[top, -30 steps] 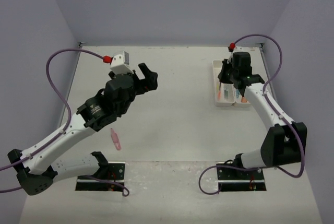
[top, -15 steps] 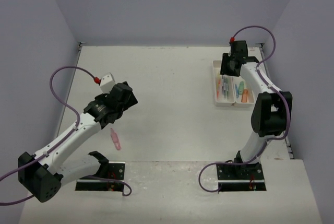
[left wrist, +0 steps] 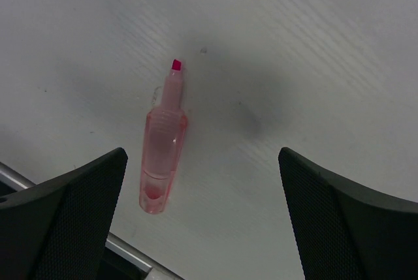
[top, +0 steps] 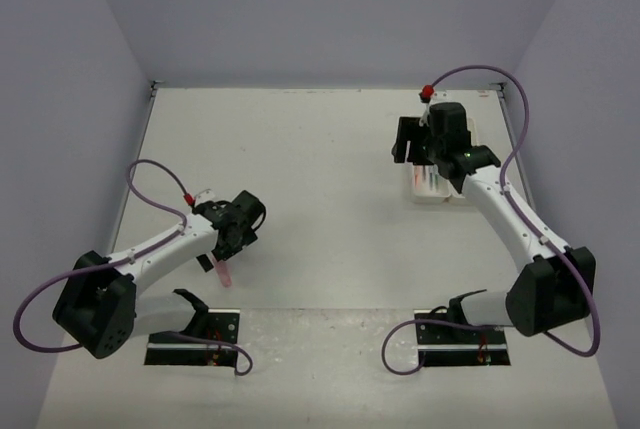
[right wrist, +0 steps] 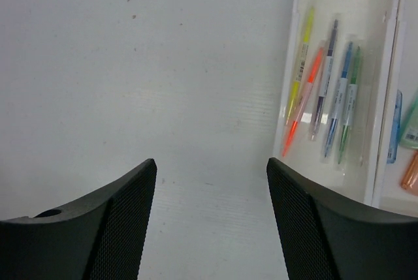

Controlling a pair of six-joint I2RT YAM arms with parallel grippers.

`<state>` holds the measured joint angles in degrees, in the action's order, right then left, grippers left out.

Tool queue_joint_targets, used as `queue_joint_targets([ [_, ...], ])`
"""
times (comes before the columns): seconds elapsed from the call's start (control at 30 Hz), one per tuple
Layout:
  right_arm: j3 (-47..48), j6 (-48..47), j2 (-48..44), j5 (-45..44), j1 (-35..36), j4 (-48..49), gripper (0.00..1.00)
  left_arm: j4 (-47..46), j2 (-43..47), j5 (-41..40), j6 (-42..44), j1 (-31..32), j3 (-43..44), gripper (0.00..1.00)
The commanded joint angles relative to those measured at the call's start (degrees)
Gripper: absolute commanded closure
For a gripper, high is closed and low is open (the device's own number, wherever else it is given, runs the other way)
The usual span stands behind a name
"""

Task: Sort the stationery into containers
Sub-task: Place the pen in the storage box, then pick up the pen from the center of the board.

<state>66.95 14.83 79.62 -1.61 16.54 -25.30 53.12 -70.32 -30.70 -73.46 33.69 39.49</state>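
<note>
Left fingers [left wrist: 72,208] wide open, empty, over translucent pink plastic highlighter [left wrist: 161,156] lying flat on white desk [left wrist: 313,45], well left of narrow white plastic trays [right wrist: 346,2]; right fingers [right wrist: 98,228] parted, empty, just left of trays.

On my feed the counter [left wrist: 313,45] reads as matt white, with a fine streaked grain and a few dark specks. The pink marker [left wrist: 160,156] is translucent plastic, smooth and slightly glossy. The fingers [left wrist: 72,215] of the left gripper [left wrist: 202,156] look like matt black plastic with a fine mesh texture, and I see the same on the right gripper [right wrist: 211,162]. The tray [right wrist: 349,2] is smooth white plastic with a soft sheen. The pens [right wrist: 326,91] in it have tinted see-through plastic barrels.
</note>
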Motion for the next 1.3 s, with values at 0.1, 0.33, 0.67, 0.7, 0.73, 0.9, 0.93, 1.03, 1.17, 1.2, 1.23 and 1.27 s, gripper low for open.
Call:
queue_joint_targets([
  [0.1, -4.2, 0.13, -6.74, 3.48, -0.89, 5.0, 0.27, -0.96, 0.5, 1.19, -5.59, -0.52, -2.82, 0.03],
  [0.33, -5.57, -0.48, -13.87, 4.43, -0.98, 5.87, 0.22, -17.34, 0.44, 0.74, -1.37, -2.56, -12.83, 0.25],
  [0.67, -7.69, 0.71, -18.69, 9.74, -1.07, 7.11, 0.21, -22.57, -5.68, 2.64, 2.14, -3.28, -10.67, 0.71],
  [0.7, -8.01, 0.96, -19.2, 10.5, -1.07, 7.14, 0.21, -22.93, -6.33, 3.14, 2.58, -3.28, -10.23, 0.72],
  [0.73, -8.35, 1.18, -19.7, 10.95, -1.07, 7.2, 0.21, -23.48, -6.76, 3.77, 3.09, -3.28, -9.98, 0.73],
  [0.9, -9.8, 2.38, -21.43, 14.56, -1.07, 7.96, 0.19, -26.81, -6.34, 6.25, 5.06, -3.28, -10.58, 1.0],
  [0.93, -10.45, 3.35, -21.49, 16.72, -1.02, 8.67, 0.19, -26.99, -6.06, 6.37, 5.71, -3.23, -10.42, 1.0],
  [1.03, -13.76, 6.07, -20.84, 27.06, -0.67, 12.75, 0.2, -27.8, -4.12, 6.75, 8.23, -3.08, -9.61, 1.0],
  [1.17, -18.05, 9.75, -17.44, 30.6, 3.46, 18.61, 0.22, -29.95, 0.83, 7.43, 13.02, -2.71, -8.62, 1.0],
  [1.2, -19.21, 10.26, -15.71, 32.47, 5.91, 21.36, 0.23, -30.24, 2.49, 7.58, 13.96, -2.35, -8.4, 1.0],
  [1.23, -19.72, 10.87, -14.06, 33.38, 8.3, 23.02, 0.23, -30.68, 3.38, 7.74, 14.61, -1.94, -8.0, 1.0],
  [1.27, -20.18, 11.49, -12.41, 34.21, 10.69, 24.59, 0.23, -31.13, 4.21, 7.9, 15.23, -1.53, -7.59, 1.0],
])
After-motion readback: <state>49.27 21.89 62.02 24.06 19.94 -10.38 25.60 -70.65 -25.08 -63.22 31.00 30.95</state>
